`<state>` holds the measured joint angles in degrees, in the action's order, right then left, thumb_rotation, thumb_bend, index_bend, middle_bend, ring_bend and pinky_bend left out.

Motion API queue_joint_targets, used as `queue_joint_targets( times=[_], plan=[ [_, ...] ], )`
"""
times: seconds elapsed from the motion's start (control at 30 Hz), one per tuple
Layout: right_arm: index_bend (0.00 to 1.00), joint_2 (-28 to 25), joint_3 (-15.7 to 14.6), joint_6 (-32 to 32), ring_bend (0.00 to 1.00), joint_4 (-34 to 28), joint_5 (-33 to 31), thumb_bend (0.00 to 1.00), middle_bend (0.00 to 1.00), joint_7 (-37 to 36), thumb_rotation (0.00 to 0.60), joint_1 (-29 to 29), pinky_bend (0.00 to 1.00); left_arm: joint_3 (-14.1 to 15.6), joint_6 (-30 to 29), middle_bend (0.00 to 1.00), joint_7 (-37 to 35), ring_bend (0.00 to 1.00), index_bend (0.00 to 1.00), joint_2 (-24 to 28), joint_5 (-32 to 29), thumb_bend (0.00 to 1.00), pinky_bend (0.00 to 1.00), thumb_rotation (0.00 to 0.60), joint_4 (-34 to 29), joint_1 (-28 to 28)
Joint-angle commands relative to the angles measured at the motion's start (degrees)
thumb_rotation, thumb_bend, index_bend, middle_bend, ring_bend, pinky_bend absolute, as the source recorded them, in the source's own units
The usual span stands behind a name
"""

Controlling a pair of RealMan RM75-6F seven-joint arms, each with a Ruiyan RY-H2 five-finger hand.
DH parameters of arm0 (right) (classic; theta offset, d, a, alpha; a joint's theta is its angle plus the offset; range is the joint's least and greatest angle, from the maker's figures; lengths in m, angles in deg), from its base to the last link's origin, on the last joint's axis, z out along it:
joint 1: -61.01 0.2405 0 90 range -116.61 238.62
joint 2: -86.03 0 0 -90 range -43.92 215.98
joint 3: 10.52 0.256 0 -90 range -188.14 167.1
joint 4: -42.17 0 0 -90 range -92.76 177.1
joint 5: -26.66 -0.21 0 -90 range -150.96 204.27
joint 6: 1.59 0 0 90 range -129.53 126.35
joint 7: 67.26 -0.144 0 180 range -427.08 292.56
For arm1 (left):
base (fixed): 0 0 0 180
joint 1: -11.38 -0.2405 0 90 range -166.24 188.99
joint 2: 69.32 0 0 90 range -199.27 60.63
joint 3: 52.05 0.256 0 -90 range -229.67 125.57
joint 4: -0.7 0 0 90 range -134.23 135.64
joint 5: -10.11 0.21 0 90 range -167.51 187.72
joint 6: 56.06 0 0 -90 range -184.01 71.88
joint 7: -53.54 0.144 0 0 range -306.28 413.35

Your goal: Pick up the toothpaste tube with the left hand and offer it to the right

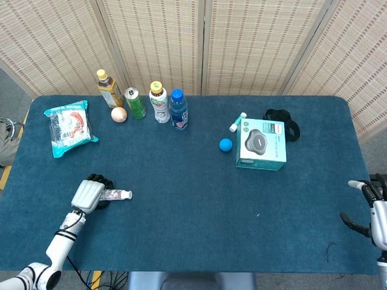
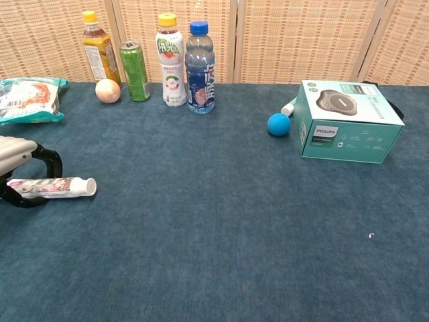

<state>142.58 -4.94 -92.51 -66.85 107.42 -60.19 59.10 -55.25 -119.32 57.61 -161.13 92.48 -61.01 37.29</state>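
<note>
The toothpaste tube (image 1: pixel 118 194) is white with a floral print and lies level, its cap pointing right. My left hand (image 1: pixel 88 195) sits at the table's front left, its dark fingers curled around the tube's rear end. In the chest view the tube (image 2: pixel 59 187) sticks out to the right of the left hand (image 2: pixel 20 166), which is cut off by the frame's left edge. My right hand (image 1: pixel 375 210) hangs at the table's front right edge, fingers apart and holding nothing; the chest view does not show it.
Along the back left stand a yellow-capped tea bottle (image 1: pixel 107 88), a green can (image 1: pixel 135 102), a white bottle (image 1: pixel 159 102) and a blue bottle (image 1: pixel 178 109), with a pale ball (image 1: pixel 119 114). A snack bag (image 1: pixel 69 127) lies left. A teal box (image 1: pixel 261 144), blue ball (image 1: pixel 225 144) and black item (image 1: pixel 286 122) sit right.
</note>
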Motion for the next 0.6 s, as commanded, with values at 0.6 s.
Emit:
queue_joint_targets(
  times=[0.6],
  plan=[
    [0.31, -0.63, 0.08, -1.04, 0.07, -1.42, 1.77, 0.08, 0.3, 0.74, 0.6, -0.18, 0.14, -0.35, -4.47, 0.63, -10.88, 0.41, 0.61, 0.4, 4.14, 0.25, 0.28, 0.6, 1.87, 1.56]
  ],
)
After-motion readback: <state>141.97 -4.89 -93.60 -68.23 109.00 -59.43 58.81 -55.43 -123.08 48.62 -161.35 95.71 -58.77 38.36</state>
